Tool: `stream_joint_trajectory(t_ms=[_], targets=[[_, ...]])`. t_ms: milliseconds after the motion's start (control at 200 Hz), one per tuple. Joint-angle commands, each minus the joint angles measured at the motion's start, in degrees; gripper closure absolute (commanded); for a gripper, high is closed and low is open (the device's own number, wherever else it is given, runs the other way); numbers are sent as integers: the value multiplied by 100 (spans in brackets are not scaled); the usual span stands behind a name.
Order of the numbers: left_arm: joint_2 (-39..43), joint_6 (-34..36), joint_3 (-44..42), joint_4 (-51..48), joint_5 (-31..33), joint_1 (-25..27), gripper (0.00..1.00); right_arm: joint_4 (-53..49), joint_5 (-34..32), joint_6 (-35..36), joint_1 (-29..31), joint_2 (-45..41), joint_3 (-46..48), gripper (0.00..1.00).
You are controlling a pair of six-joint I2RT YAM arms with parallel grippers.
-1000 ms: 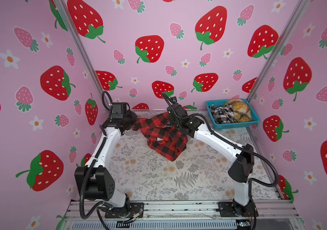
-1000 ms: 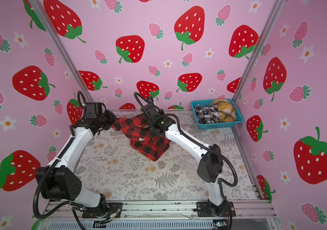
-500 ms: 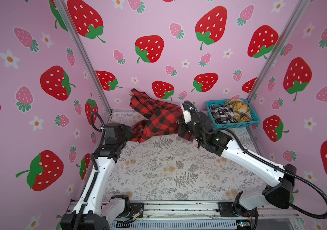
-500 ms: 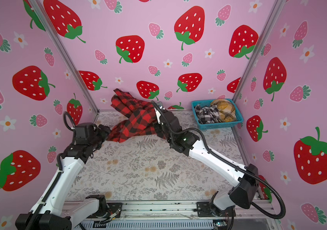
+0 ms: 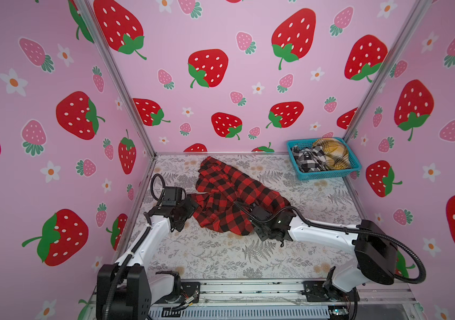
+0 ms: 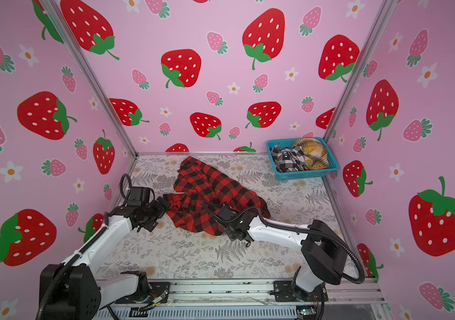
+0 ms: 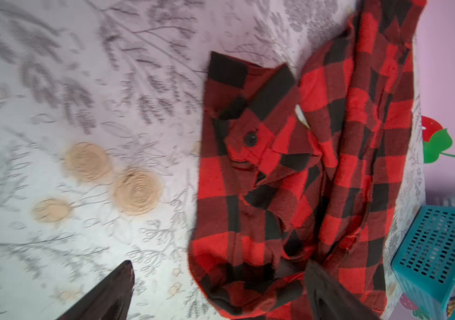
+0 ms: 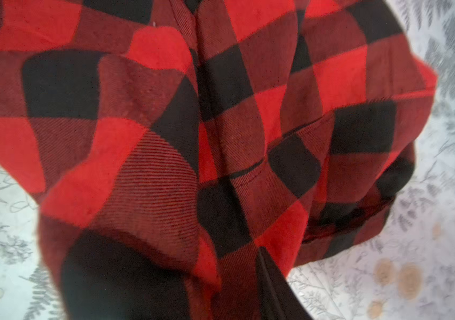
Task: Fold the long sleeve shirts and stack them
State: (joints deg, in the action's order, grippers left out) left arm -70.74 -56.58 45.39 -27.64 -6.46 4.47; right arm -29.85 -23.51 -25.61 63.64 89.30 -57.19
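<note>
The left arm (image 5: 151,235) rises from its base at the near left and leans forward, wrist bent so that the left gripper (image 5: 191,204) points toward the middle, held low; in the left wrist view its two dark fingers (image 7: 110,293) stand wide apart. The right arm (image 5: 320,234) stretches low from the near right toward the middle, elbow close to its base, and the right gripper (image 5: 257,225) faces the left one, near it but apart. Whether the right gripper's jaws are parted or closed cannot be told.
</note>
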Motion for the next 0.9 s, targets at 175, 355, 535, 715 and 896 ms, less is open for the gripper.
stream_joint_trajectory(t_ms=[175,355,535,715,896], targets=[[-25,-359,-507,-77,22,455,10,-550,-604,-675,-150,312,-217,31],[-50,-855,-1089,393,-316,754,7,-618,-547,-1060,-219,-9,167,21],[-872,-1140,-914,813,-520,1302,9,-520,-320,-1219,-427,-375,647,15],[-1154,-1123,-597,927,-376,1320,67,-209,-116,-1093,-704,-504,902,44],[-681,-587,360,85,268,1380,100,-1,-110,-749,-791,-402,636,95]])
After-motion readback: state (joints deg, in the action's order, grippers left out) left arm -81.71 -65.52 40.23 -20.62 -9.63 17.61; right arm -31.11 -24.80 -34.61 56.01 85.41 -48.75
